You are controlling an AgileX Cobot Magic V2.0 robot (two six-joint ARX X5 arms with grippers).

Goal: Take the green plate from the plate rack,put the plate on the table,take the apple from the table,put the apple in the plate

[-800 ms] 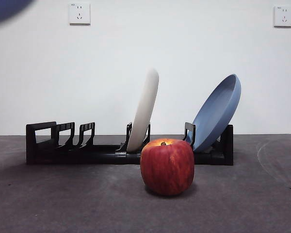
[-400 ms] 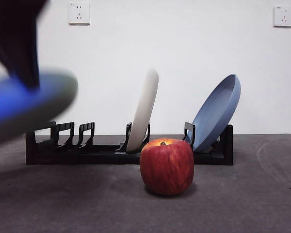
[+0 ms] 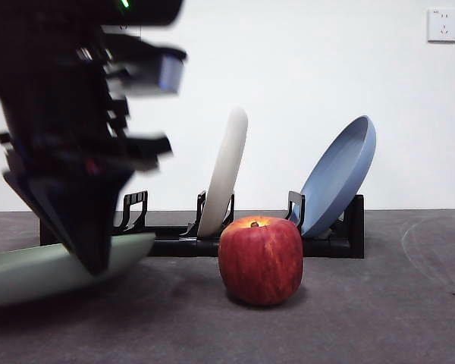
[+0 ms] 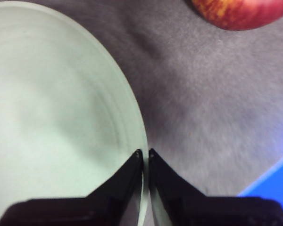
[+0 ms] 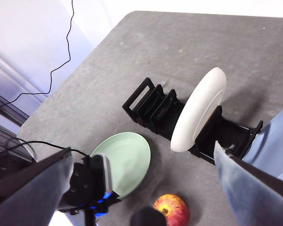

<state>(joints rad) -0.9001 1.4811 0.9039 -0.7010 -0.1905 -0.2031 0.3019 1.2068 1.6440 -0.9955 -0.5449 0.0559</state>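
Observation:
My left gripper (image 4: 145, 153) is shut on the rim of the green plate (image 4: 61, 117). In the front view it (image 3: 95, 254) comes down large and dark at the left, holding the plate (image 3: 30, 274) slightly tilted and low over the table (image 3: 364, 326); I cannot tell whether the plate touches the table. The red apple (image 3: 260, 260) stands upright on the table to the right of the plate, apart from it, in front of the plate rack (image 3: 174, 243). High above, my right gripper (image 5: 142, 147) stands open and holds nothing.
A cream-white plate (image 3: 226, 171) stands in the rack's middle slots. A blue plate (image 3: 339, 174) leans in the rack's right end. The slots at the rack's left end (image 5: 151, 106) hold nothing. A white wall stands behind the table.
The left arm has come down from the upper left corner with the green plate, from high in the picture to just above the table. Apple, rack and other plates have not moved.

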